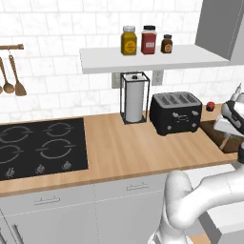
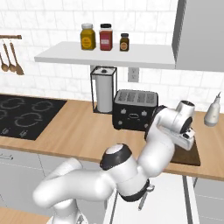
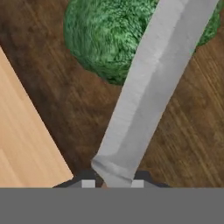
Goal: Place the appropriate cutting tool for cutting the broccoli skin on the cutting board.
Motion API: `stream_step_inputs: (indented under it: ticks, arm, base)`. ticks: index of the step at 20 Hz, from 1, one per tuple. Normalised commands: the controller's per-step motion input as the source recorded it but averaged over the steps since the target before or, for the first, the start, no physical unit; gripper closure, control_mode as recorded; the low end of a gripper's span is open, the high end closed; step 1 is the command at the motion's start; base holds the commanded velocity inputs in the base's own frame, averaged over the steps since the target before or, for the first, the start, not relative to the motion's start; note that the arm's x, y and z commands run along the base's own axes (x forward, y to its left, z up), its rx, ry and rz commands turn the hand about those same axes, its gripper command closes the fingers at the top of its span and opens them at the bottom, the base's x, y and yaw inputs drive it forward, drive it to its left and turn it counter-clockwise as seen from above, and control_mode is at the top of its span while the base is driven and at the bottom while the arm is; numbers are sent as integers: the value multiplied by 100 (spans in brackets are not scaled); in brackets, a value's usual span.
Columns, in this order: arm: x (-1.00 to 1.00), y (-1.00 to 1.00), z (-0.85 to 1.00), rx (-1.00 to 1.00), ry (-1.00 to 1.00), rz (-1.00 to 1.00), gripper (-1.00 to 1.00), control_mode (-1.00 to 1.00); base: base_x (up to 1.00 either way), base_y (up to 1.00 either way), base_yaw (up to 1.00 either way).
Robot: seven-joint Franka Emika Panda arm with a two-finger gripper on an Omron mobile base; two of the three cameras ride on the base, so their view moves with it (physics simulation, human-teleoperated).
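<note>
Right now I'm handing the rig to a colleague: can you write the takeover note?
Gripper: shut on the grey steel knife, blade pointing ahead in the hand view.
Dark brown wooden cutting board: on the light wood counter, right of the black toaster.
Bright-green rounded broccoli: lying on the board, the blade reaching over it.
Done: knife picked up and brought over the board.
Left: set the knife down on the board, open the jaws, withdraw.

Wood counter [image 1: 124,152] w/ toaster [image 1: 175,113], towel holder [image 1: 134,97], cutting board [image 2: 190,155], hob [image 1: 40,147]
</note>
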Motion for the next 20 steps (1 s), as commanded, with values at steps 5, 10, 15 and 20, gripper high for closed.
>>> stream_step_inputs:
  ticks: [5, 10, 15, 20]
  arm:
    - [7, 0, -56, 0, 0, 0, -100, -100]
    - [-15, 12, 1, 0, 0, 0, -100, -100]
    - [-70, 53, 73, 0, -4, 0, -100, -100]
    - [-92, 75, 68, -2, -3, 0, -100, -100]
  base:
    - [0, 0, 0]
    - [0, 0, 0]
    - [0, 0, 0]
    - [0, 0, 0]
